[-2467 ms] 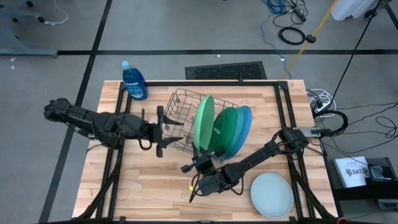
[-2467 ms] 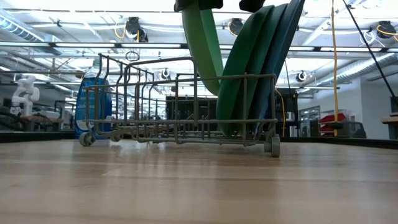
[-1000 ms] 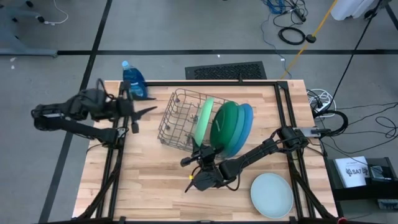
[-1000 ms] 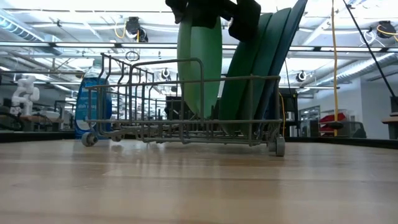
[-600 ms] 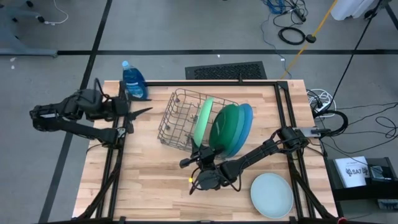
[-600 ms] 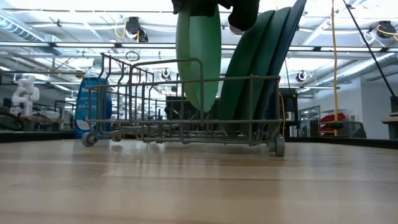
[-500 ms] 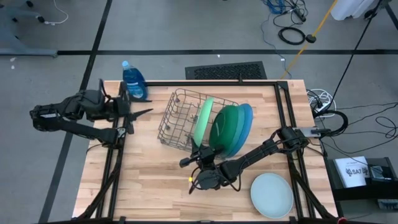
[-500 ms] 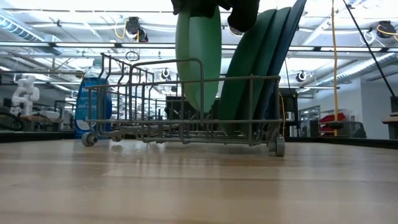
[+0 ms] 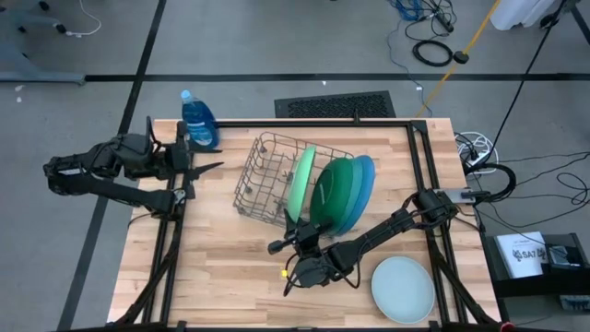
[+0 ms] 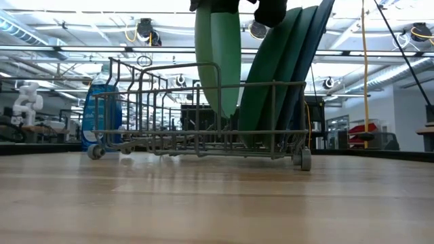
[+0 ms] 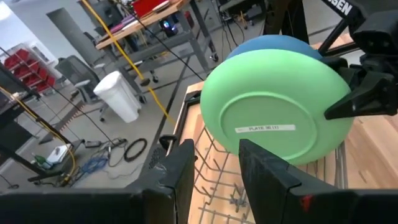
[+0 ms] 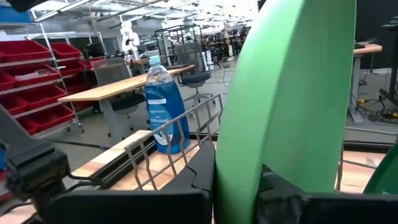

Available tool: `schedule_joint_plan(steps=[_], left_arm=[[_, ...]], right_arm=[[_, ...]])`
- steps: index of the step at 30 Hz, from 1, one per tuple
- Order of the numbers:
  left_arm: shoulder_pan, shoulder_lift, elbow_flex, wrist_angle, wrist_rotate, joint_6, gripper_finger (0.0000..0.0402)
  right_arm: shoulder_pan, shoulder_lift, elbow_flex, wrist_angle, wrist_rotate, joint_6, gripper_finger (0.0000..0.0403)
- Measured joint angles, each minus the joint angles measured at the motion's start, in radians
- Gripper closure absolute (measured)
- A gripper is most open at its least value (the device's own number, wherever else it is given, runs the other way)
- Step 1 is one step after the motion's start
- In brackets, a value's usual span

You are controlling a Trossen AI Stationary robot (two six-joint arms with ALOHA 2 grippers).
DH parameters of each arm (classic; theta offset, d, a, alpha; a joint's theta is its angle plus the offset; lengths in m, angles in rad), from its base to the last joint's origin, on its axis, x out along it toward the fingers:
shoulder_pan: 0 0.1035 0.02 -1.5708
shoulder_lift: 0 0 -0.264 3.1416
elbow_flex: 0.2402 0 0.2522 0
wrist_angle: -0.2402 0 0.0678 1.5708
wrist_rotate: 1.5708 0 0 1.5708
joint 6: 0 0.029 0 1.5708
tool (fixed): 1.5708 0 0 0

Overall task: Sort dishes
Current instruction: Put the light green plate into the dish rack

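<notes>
The light green plate (image 11: pixel 277 114) bears a "PLATE" label.

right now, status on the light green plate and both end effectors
Right end effector shut on light green plate, held upright in the wire rack. Left end effector parted, empty, off to the rack's left. Nothing in the way.

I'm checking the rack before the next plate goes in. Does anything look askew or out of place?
The wire rack sits skewed to the table's edges. The light green plate stands near upright in it, right gripper shut on its rim, while the dark green plate behind leans away. A pale mint plate lies flat on the table, outside the rack.
</notes>
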State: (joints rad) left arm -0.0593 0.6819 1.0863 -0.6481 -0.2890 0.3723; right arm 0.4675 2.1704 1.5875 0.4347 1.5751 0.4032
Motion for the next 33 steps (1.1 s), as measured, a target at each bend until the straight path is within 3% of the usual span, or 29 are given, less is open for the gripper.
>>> schedule_joint_plan(steps=[11, 27, 33], left_arm=[[0.0, -0.005, 0.0, -0.001, 0.031, -0.002, 0.0275], [0.0, -0.001, 0.0, 0.001, 0.043, -0.04, 0.0275], [0.0, 0.094, -0.011, -0.088, 0.078, -0.076, 0.0275]], right_arm=[[0.0, 0.0, 0.0, -0.14, -0.006, 0.086, 0.0383], [-0.001, 0.0, 0.0, -0.156, -0.006, 0.057, 0.0306], [0.0, 0.0, 0.001, -0.155, -0.006, 0.06, 0.0279]])
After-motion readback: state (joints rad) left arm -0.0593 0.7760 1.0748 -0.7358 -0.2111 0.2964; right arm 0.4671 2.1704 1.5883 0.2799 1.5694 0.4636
